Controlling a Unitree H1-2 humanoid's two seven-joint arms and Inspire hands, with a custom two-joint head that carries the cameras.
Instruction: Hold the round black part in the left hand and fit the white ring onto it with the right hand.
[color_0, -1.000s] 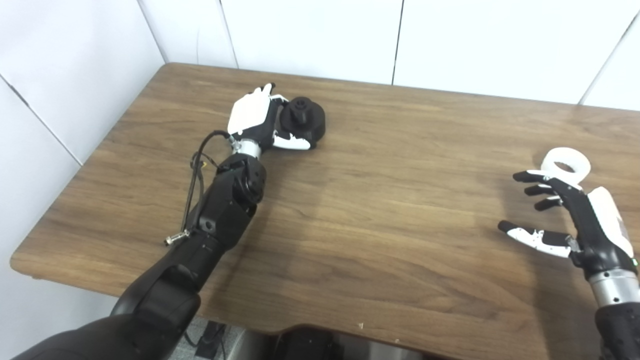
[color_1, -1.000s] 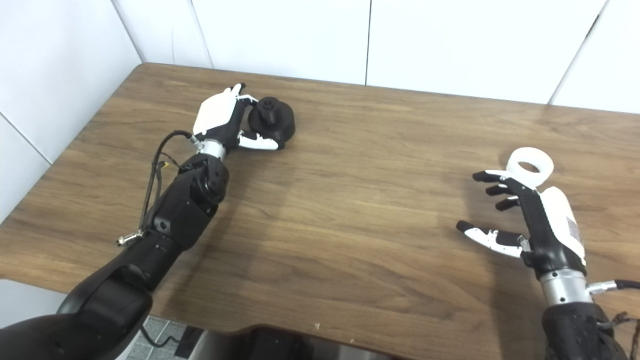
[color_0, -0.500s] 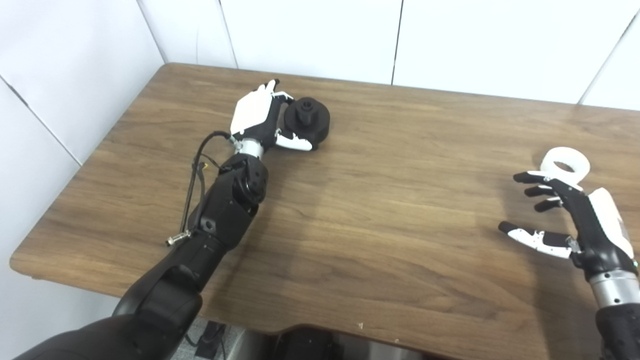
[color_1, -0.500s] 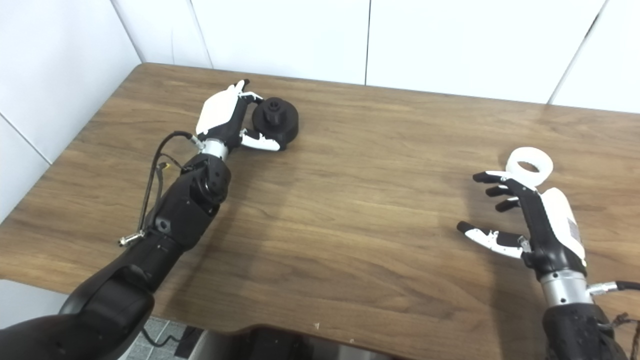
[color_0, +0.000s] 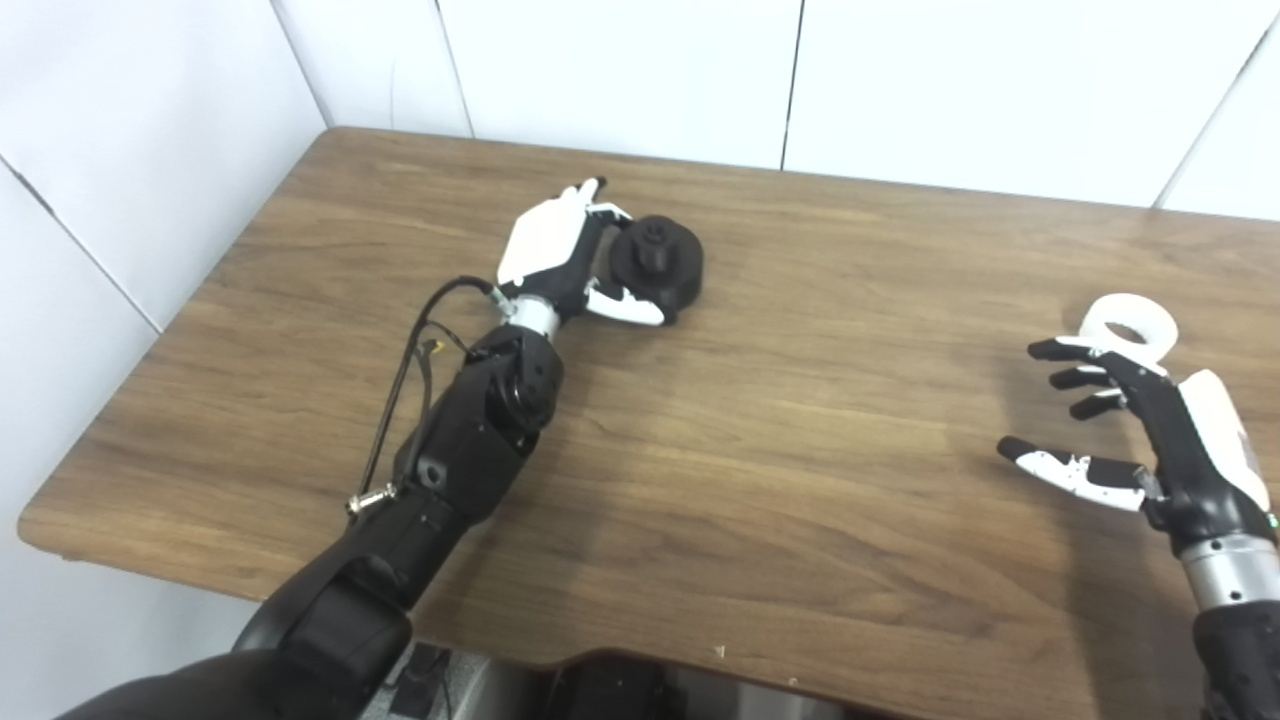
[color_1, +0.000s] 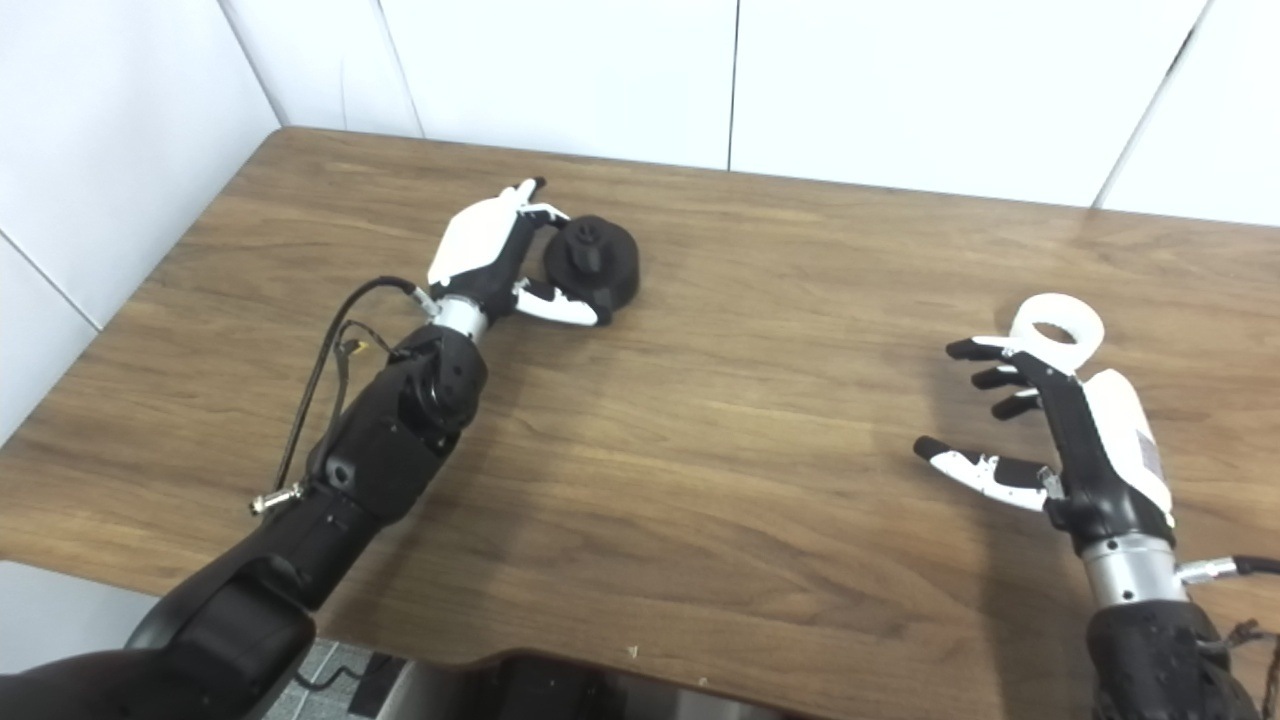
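Left hand (color_0: 560, 255): grasping the round black plastic part (color_0: 660, 262), seemingly just off the wooden table (color_0: 780, 440).
Right hand (color_0: 1150, 420): released, fingers spread.
White ring (color_0: 1130, 322): on the table just beyond the right fingertips.

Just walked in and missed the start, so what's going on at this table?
A humanoid robot is starting a two-part assembly on the brown wooden table. Its left hand is wrapped around the round black part, which sits low at the tabletop; whether it is lifted is unclear. The right hand is open, fingers spread, just in front of the white ring, which lies on the table, not yet picked up. The ring is not on the black part.
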